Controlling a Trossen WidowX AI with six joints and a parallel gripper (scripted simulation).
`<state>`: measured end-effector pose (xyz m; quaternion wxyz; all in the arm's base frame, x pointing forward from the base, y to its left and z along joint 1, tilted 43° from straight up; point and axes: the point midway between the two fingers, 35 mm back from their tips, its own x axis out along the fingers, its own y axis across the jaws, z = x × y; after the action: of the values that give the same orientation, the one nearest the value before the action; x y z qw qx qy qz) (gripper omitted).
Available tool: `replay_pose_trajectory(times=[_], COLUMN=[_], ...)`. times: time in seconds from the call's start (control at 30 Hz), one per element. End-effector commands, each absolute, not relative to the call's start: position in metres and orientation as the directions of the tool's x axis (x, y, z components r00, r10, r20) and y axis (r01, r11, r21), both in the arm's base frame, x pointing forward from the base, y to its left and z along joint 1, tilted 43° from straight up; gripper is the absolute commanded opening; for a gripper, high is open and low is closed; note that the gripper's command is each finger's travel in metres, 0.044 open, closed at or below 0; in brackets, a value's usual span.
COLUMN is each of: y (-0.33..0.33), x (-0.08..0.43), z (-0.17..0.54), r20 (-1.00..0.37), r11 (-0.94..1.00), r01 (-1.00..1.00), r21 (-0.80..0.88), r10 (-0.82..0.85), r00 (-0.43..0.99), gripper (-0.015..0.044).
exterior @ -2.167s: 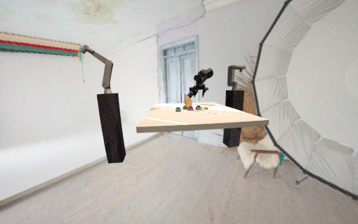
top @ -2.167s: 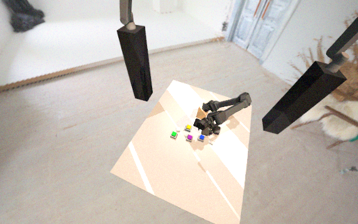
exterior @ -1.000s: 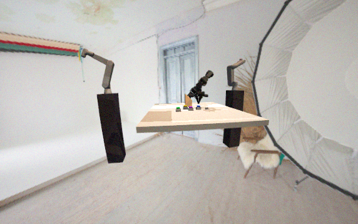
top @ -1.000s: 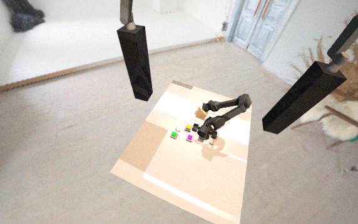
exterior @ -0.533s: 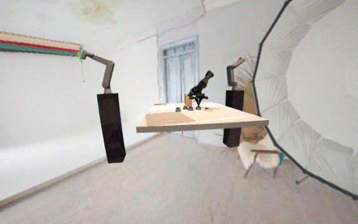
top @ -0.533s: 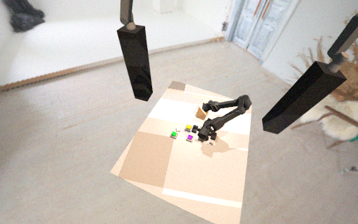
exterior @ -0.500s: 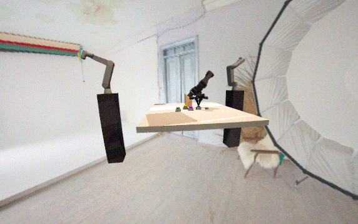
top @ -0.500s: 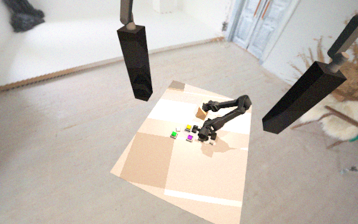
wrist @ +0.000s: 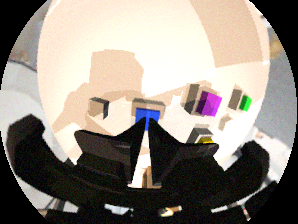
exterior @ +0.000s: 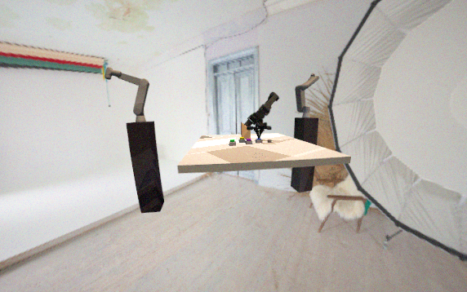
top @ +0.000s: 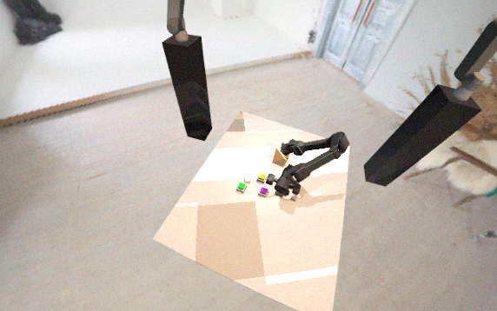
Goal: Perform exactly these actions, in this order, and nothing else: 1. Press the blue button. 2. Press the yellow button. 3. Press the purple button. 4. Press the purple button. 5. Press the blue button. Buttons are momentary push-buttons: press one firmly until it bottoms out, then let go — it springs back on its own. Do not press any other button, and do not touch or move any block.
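My gripper (wrist: 147, 120) (exterior: 259, 139) is shut and empty, pointing down. Its tips are at the blue button (wrist: 143, 113) (exterior: 259, 141), overlapping the near part of its cap in the wrist view; whether they touch or press it I cannot tell. The arm hides that button in the top view. The purple button (top: 263, 190) (exterior: 249, 140) (wrist: 209, 103) is to the right of the blue one in the wrist view. The yellow button (top: 261, 176) (exterior: 242, 139) (wrist: 206, 140) is partly hidden behind a finger in the wrist view.
A green button (top: 241, 186) (exterior: 232, 141) (wrist: 245, 103) stands beyond the purple one. A small pale block (top: 247, 179) (wrist: 226, 122) lies between green and yellow. Another small block (top: 294, 198) (exterior: 269, 141) (wrist: 97, 107) lies on blue's other side. A wooden upright piece (top: 279, 157) (exterior: 246, 130) stands near the arm.
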<state>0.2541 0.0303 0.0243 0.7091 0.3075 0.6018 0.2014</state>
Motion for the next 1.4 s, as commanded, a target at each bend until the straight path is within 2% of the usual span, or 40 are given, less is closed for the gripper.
replay_pose_trajectory(times=[0.0, 0.6, 0.73, 0.97, 1.13, 1.37], y=[0.032, -0.032, -0.062, -0.119, -0.119, -0.079], x=[0.253, 0.235, 0.226, 0.179, 0.178, 0.189], z=[0.024, 0.093, 0.068, 0.002, -0.001, -0.044], r20=[-0.727, -0.731, -0.742, -0.737, -0.737, -0.735], r11=[0.726, 0.729, 0.739, 0.735, 0.735, 0.733], r01=[0.088, 0.089, 0.096, 0.092, 0.092, 0.090], r21=[0.682, 0.678, 0.666, 0.671, 0.672, 0.674], r10=[0.660, 0.657, 0.644, 0.650, 0.650, 0.652], r00=[0.189, 0.187, 0.187, 0.185, 0.185, 0.186], gripper=[0.0020, 0.0020, 0.0020, 0.0020, 0.0020, 0.0020])
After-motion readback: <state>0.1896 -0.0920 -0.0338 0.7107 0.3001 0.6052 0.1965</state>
